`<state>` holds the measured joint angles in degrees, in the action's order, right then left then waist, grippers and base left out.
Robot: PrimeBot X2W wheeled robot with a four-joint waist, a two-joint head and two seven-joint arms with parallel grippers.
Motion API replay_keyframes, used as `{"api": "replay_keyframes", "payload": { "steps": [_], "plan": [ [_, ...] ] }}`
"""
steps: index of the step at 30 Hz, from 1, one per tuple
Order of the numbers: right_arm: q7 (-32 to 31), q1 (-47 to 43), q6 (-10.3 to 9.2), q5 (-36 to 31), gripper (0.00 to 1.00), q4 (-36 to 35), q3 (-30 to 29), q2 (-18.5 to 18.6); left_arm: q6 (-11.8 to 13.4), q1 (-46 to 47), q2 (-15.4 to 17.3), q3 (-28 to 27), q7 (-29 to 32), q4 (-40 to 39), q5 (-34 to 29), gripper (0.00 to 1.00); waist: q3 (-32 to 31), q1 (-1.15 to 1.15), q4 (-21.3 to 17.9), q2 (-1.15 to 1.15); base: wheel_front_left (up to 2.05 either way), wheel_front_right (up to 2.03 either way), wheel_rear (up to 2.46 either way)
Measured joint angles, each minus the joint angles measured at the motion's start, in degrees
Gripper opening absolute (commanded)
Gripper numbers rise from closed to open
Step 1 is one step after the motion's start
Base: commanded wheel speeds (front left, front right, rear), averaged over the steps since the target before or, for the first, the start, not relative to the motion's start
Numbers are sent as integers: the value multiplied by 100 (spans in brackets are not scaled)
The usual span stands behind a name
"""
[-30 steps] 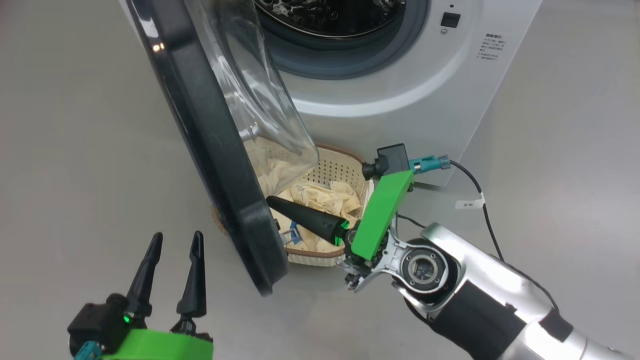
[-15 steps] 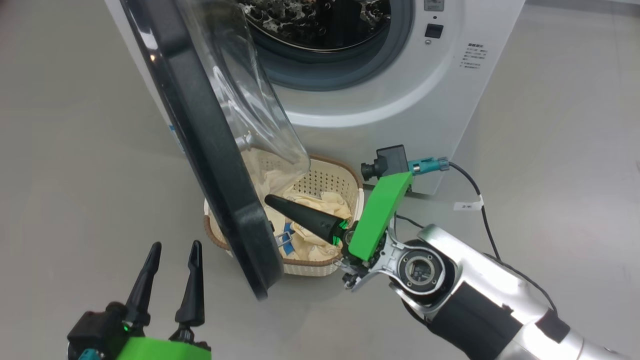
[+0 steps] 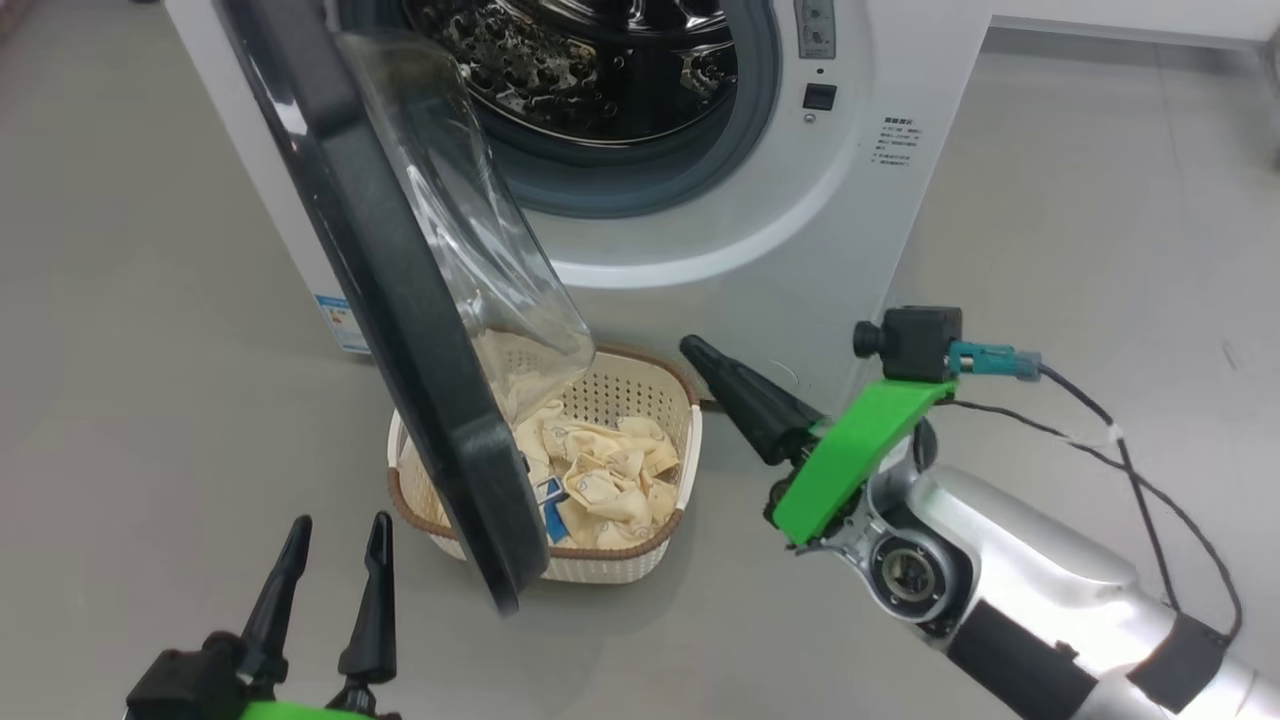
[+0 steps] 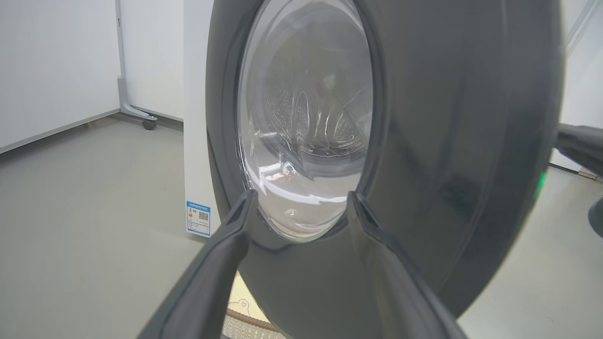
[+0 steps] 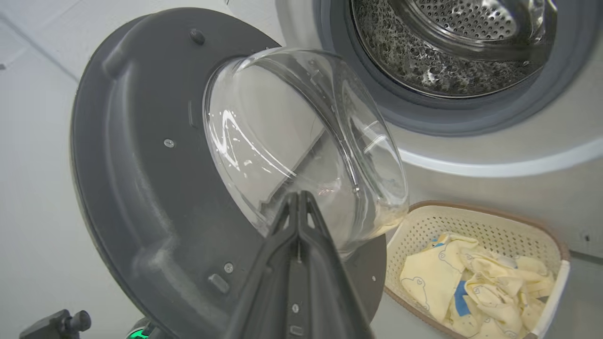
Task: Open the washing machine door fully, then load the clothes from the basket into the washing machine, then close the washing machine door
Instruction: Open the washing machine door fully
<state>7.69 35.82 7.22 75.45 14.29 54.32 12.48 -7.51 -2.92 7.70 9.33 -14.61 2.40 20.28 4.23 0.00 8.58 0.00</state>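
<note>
Left gripper [image 3: 340, 522]: jaws spread wide and empty, facing the outer face of the washing machine door [image 3: 400, 330], clear of it. Right gripper [image 3: 694, 349]: fingers pressed together, holding nothing, just right of the basket [image 3: 610, 568]. The door stands swung out from the washing machine [image 3: 800, 230] and overhangs the basket's left part. The clothes [image 3: 600, 480] lie heaped in the basket.

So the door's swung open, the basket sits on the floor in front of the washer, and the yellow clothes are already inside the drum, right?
Not quite. The clothes lie in the basket, not in the drum, as the head view shows. The rest holds: the washing machine door is open and the basket sits on the floor before the washing machine.
</note>
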Motion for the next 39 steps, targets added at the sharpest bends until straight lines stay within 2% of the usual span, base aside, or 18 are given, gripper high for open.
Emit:
{"api": "replay_keyframes", "payload": {
  "steps": [1, 6, 9, 10, 17, 26, 35, 39],
  "plan": [
    [234, 18, 0, -197, 100, 92, 131, 89, 0, -24, 8, -11, 0, 5, 0, 100, -18, 0, -14, 0, 0, 0, 0],
    [654, 66, 0, -872, 100, 575, 165, 297, 0, -129, 26, -36, 0, 20, -1, 100, -97, 0, -103, 0, 0, 0, 0],
    [654, 36, 0, -1592, 100, 645, -499, 299, 0, -160, 30, -90, 0, 19, -1, 100, -112, 0, -180, 0, 0, 0, 0],
    [671, -65, 0, -2086, 100, 634, -937, 296, 0, -175, 30, -104, 0, 19, -1, 100, -121, 0, -222, 0, 0, 0, 0],
    [677, -1014, 0, -3382, 100, 481, -2148, 248, 0, -210, 27, -132, 0, 18, -1, 100, -153, 0, -322, 0, 0, 0, 0],
    [678, -1876, 0, -4380, 100, -15, -3639, -22, 0, -215, 25, -164, 0, 16, -1, 100, -167, 0, -412, 0, 0, 0, 0],
    [677, -2648, 0, -5041, 100, -278, -4451, -315, 0, -216, 22, -180, 0, 16, -1, 100, -126, 0, -520, 0, 0, 0, 0],
    [677, -2893, 0, -5209, 100, -376, -4637, -453, 0, -216, 22, -187, 0, 16, -1, 100, -107, 0, -573, 0, 0, 0, 0]
  ]
}}
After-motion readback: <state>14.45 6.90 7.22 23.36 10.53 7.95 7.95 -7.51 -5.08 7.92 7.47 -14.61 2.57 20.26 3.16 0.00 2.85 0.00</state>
